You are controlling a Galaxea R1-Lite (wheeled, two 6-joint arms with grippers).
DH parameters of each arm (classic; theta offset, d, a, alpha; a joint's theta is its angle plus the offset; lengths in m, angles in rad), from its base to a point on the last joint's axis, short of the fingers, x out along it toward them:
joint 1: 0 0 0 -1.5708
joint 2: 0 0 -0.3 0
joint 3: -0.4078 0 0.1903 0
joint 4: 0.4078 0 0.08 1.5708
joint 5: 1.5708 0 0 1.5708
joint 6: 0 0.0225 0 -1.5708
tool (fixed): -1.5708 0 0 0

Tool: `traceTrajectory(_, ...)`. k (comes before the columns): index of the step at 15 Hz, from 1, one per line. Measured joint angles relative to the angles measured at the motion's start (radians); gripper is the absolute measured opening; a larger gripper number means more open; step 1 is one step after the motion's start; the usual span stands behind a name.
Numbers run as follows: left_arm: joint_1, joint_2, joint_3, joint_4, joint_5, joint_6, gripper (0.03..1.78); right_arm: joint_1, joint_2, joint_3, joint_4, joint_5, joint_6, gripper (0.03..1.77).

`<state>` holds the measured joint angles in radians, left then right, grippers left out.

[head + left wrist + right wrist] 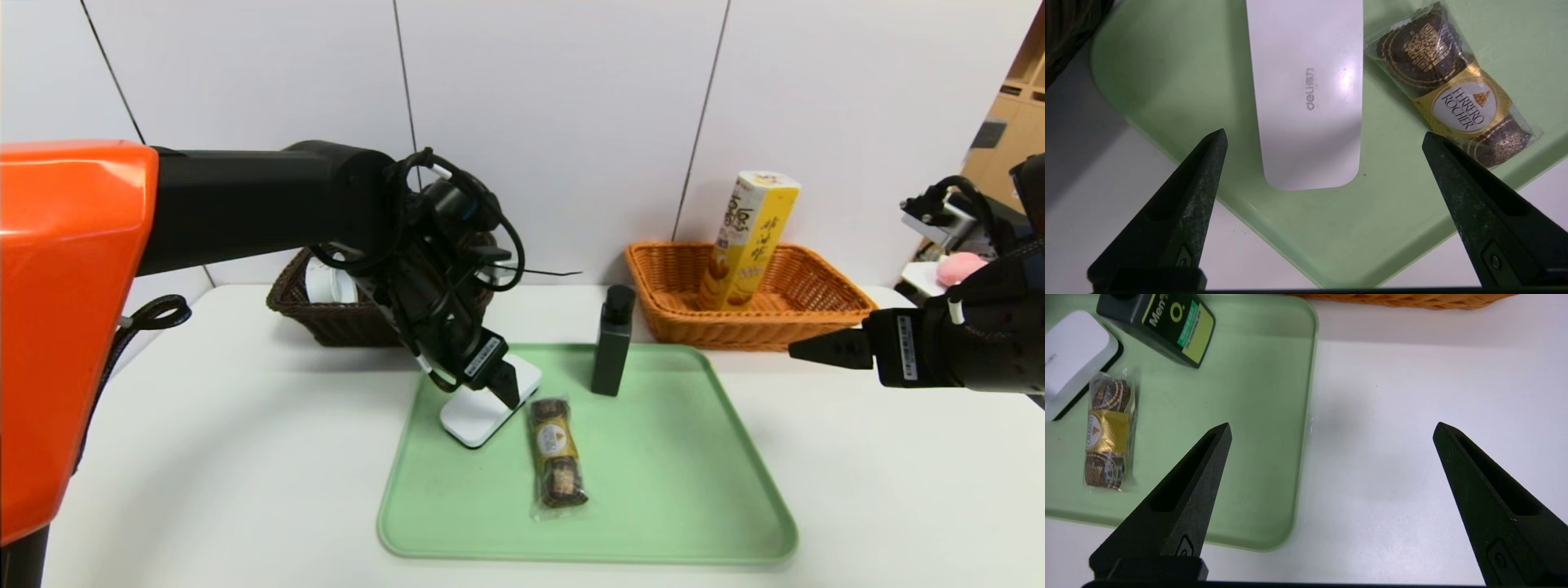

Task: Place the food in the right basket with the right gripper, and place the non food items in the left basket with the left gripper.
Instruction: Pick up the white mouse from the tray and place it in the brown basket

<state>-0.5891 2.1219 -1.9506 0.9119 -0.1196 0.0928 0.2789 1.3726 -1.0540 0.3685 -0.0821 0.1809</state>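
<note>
Currently the green tray [669,523] is lying in front of the two baskets, carrying three items. The orange basket [759,331] is standing behind its right part and holding the yellow box [747,245], which is leaning and rising well above the rim. The dark basket [359,322] is sitting behind the left arm, partly hidden, with the white tub [326,282] inside.

On the tray, the white case [490,404] is lying flat near the far left corner; the pump bottle [612,343] is standing upright near the far edge; the chocolate [558,457] is resting just beside the case.

The left gripper [1325,136] is hovering above the case, released and spread wide, holding nothing. The right gripper [1333,424] is waiting at the tray's right side, likewise spread and empty.

Judgement: the case is probably being lined up for the left grasp. Risks: one left finger is reaching close to the chocolate, so a descent off-centre could be pinching or dragging it. The case's smooth, low shell could be slipping if the tips are closing too high. A swing towards the dark basket while too low could be catching its rim. Sideways drift could be toppling the narrow bottle.
</note>
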Motion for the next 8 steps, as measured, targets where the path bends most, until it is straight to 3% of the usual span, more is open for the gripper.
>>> traceTrajectory(8, 0.0, 0.075, -0.02, -0.026, -0.027, 0.099, 1.69, -0.03, -0.007, 0.047, -0.003, 0.014, 0.004, 1.7)
